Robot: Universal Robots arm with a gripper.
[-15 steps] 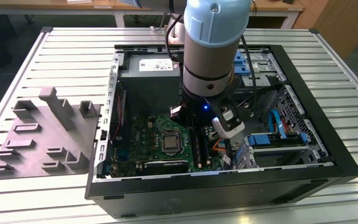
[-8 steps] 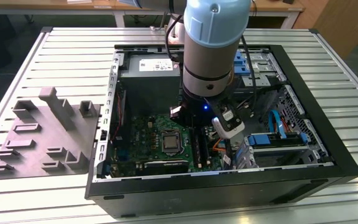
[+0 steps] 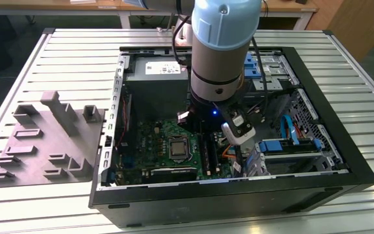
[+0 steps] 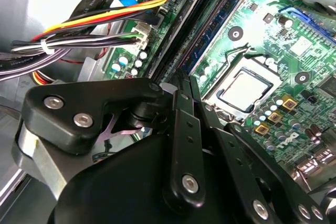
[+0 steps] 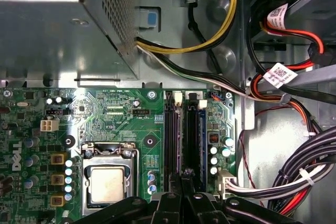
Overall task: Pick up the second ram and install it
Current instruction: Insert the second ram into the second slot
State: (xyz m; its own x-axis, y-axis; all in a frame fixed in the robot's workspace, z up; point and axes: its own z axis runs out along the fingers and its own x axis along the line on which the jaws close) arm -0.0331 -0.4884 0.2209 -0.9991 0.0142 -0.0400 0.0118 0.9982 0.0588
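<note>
Readable print: DELL on the motherboard.

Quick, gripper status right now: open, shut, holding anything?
Gripper: fingers shut together above the memory slots of the motherboard; whether they hold the second ram cannot be told.

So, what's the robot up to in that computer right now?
Gripper low inside the case, over the memory slots. Blue-green stick sits in one slot; can't tell if it's the second ram. Cable bundles beside, clear of slots.
</note>
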